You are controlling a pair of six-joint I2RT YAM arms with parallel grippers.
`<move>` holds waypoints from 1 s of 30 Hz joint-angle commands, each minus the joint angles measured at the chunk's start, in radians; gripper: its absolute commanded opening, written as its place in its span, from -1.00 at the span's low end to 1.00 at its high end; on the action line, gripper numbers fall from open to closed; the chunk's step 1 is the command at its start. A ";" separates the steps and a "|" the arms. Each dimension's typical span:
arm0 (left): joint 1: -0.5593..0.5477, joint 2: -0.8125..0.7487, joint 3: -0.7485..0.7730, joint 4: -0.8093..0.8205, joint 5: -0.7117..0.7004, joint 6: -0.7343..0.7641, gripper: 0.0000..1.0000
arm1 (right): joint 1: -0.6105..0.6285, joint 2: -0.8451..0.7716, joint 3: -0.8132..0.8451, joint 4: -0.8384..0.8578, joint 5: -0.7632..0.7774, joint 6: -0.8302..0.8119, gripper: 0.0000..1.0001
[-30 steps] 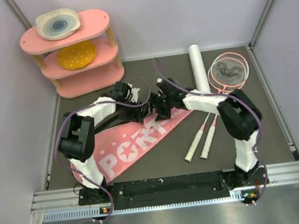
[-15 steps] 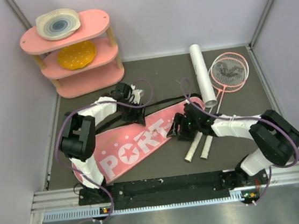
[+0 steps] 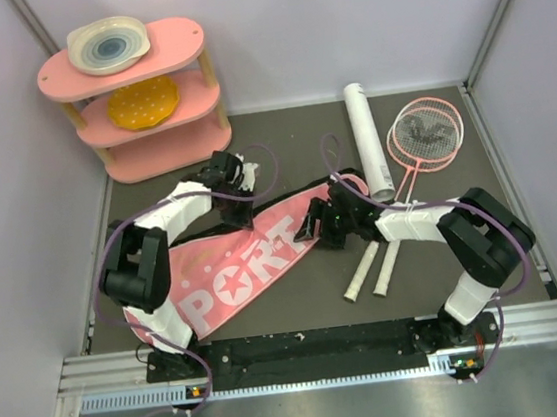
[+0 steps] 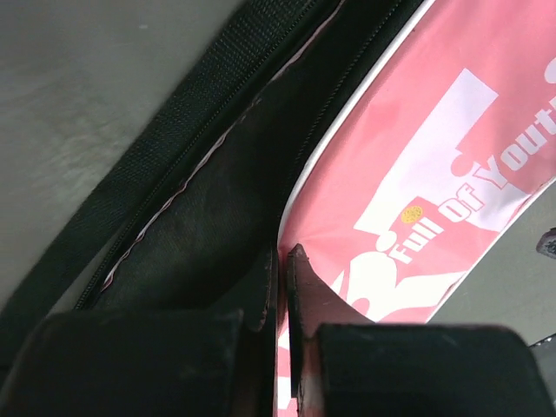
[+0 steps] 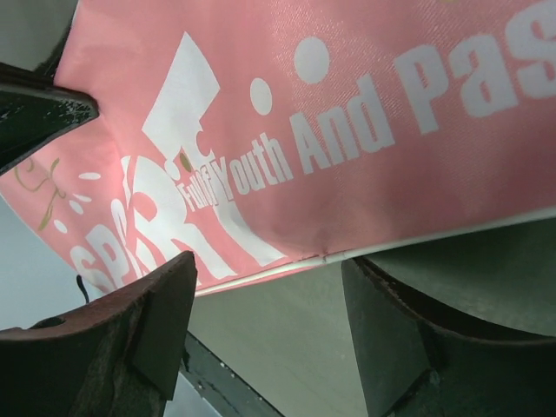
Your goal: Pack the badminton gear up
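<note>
The long pink "SPORT" racket bag (image 3: pixel 237 284) lies slantwise across the mat, its narrow end toward the rackets. My left gripper (image 3: pixel 231 217) is at the bag's far edge. In the left wrist view that gripper (image 4: pixel 283 265) is shut on the white-piped pink edge of the bag (image 4: pixel 434 174), beside the dark open interior. My right gripper (image 3: pixel 311 228) sits low at the bag's near edge. There the gripper (image 5: pixel 269 295) stands open, with the bag (image 5: pixel 347 113) just ahead of it and bare mat between the jaws. Two pink rackets (image 3: pixel 421 137) and a white tube (image 3: pixel 368 138) lie at the right.
The racket handles (image 3: pixel 371 270) lie just right of my right gripper. A black strap (image 3: pixel 277 193) trails off the bag's far edge. A pink three-tier shelf (image 3: pixel 166 151) with plates stands at the back left. Walls close in the mat on three sides.
My left gripper has shut on the bag's far edge. My right arm swung down from above the bag's narrow end to its near edge, staying open.
</note>
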 commanded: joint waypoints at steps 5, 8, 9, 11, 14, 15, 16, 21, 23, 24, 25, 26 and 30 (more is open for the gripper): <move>-0.023 -0.295 0.015 0.027 -0.263 -0.192 -1.00 | 0.046 -0.057 0.203 -0.109 0.062 -0.065 0.60; -0.066 -0.373 0.005 0.088 -0.387 -0.198 -1.00 | 0.046 -0.064 0.279 -0.199 0.103 -0.030 0.67; -0.077 -0.383 0.008 0.096 -0.440 -0.201 -1.00 | 0.046 -0.066 0.301 -0.223 0.117 -0.010 0.68; -0.110 -0.397 0.013 0.107 -0.500 -0.203 -1.00 | 0.044 -0.061 0.365 -0.258 0.158 0.016 0.69; -0.150 -0.389 0.008 0.116 -0.606 -0.192 -1.00 | 0.046 -0.060 0.450 -0.318 0.218 0.053 0.69; -0.157 -0.384 0.008 0.116 -0.622 -0.189 -1.00 | 0.046 -0.054 0.469 -0.330 0.229 0.056 0.69; -0.160 -0.378 0.005 0.114 -0.633 -0.192 -1.00 | 0.044 -0.051 0.509 -0.339 0.241 0.057 0.69; -0.175 -0.398 -0.041 0.165 -0.637 -0.209 -1.00 | 0.046 0.005 0.621 -0.379 0.307 0.063 0.63; -0.178 -0.416 -0.060 0.185 -0.636 -0.207 -1.00 | 0.044 0.060 0.680 -0.399 0.295 0.074 0.60; -0.178 -0.421 -0.067 0.200 -0.636 -0.204 -1.00 | 0.046 0.080 0.698 -0.402 0.289 0.086 0.58; -0.178 -0.423 -0.070 0.203 -0.634 -0.203 -1.00 | 0.051 0.112 0.729 -0.404 0.286 0.091 0.57; -0.180 -0.421 -0.068 0.202 -0.624 -0.203 -1.00 | 0.052 0.133 0.744 -0.408 0.286 0.094 0.57; -0.184 -0.409 -0.065 0.200 -0.590 -0.203 -1.00 | 0.066 0.212 0.824 -0.431 0.289 0.091 0.56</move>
